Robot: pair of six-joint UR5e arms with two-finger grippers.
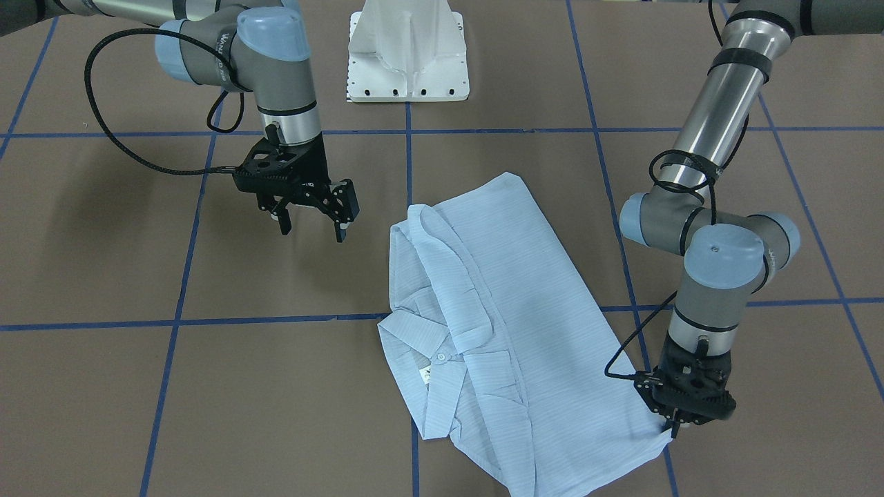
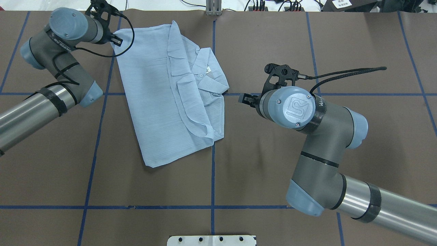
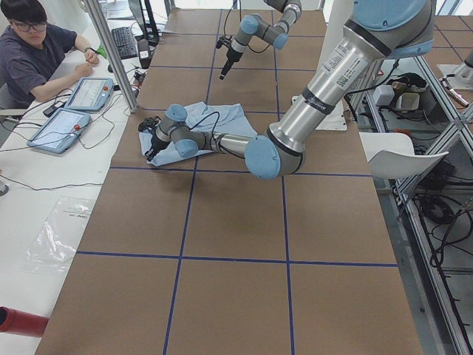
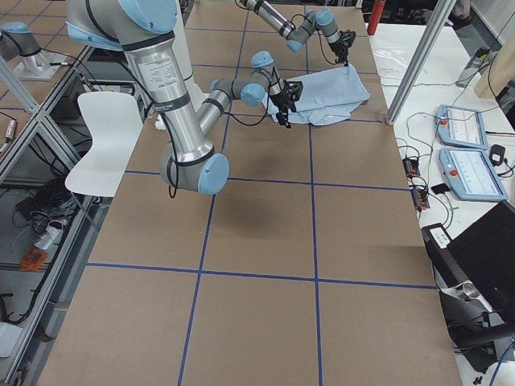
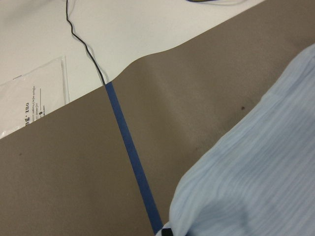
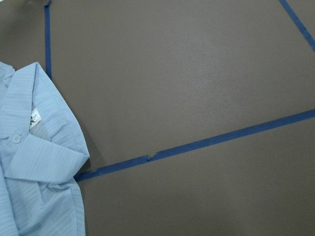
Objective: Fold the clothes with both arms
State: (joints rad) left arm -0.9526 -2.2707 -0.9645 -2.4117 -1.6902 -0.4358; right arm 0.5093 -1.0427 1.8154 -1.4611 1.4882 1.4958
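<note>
The pale-blue shirt (image 1: 497,297) lies partly folded on the brown table, collar and a white button facing up, sleeves folded in. In the overhead view the shirt (image 2: 160,102) sits left of centre. My left gripper (image 1: 673,429) is down at the shirt's hem corner, its fingers closed together on the fabric edge; the left wrist view shows that striped cloth (image 5: 256,172) right below the camera. My right gripper (image 1: 312,228) hovers open above bare table beside the collar side, touching nothing. The right wrist view catches the collar (image 6: 34,162) at its left edge.
Blue tape lines (image 1: 276,319) mark a grid on the table. The white pedestal base (image 1: 407,55) stands at the robot's side. A seated person (image 3: 29,52) with control tablets (image 3: 74,111) and a metal post (image 3: 111,52) are beyond the far edge.
</note>
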